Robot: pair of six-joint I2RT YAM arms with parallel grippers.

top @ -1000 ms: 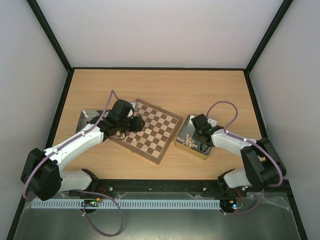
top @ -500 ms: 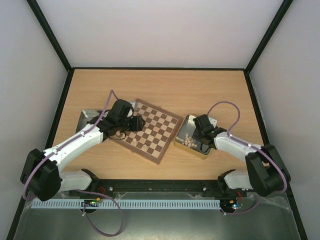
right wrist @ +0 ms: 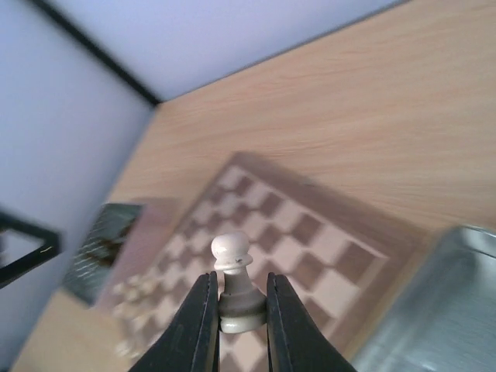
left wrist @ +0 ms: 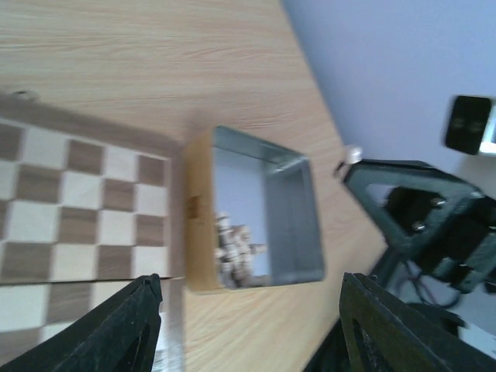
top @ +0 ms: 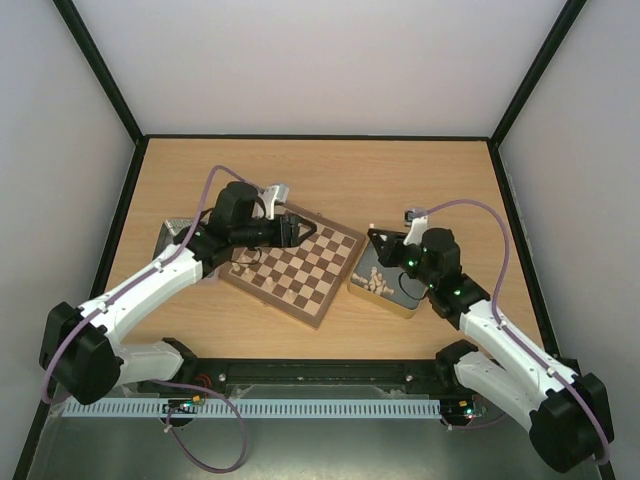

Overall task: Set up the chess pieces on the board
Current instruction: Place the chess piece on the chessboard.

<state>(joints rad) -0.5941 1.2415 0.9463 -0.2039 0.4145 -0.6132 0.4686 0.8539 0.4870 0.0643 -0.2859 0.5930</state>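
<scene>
Right claw (right wrist: 237, 311) has lifted a pawn (right wrist: 232, 260) from the tin (left wrist: 288, 209).

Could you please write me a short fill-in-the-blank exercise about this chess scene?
1. The right gripper is shut on a pale cream wooden ____.
2. The left gripper stands ____ and empty.
3. Loose cream chess pieces lie inside the gold rectangular ____ beside the brown-and-tan wooden chessboard.
Missing words: pawn; open; tin.

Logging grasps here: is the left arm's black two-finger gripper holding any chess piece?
No, the left gripper is open, its fingers wide apart with nothing between them.
</scene>
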